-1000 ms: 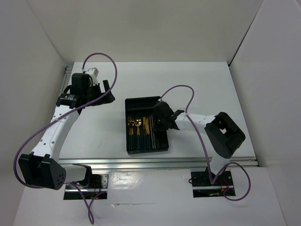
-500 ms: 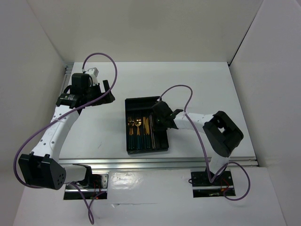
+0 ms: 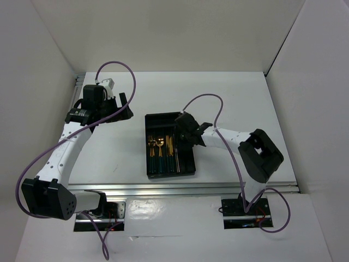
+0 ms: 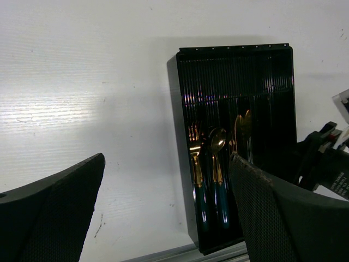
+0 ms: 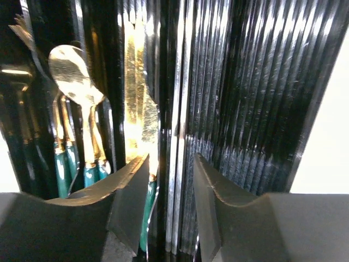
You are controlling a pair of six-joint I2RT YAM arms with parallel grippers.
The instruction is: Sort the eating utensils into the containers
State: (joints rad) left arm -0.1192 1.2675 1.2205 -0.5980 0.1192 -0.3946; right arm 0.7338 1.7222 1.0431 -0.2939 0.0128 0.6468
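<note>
Gold-headed, dark-teal-handled forks, spoons and knives [image 3: 161, 147] lie lengthwise in 3 neighbouring compartments on the left side of the black rectangular plastic tray [image 3: 163, 121]. The right gripper [image 5: 170, 166] hangs low over the tray beside the knives, fingers slightly parted, gripping nothing. The left gripper [image 4: 166, 174] is spread wide above the white table [image 4: 82, 82].

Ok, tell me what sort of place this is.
Probably a robot test booth, not a kitchen: plain white panels box in a white table, left arm and right arm are bolted at its near edge, and a black tray holds the utensils.
</note>
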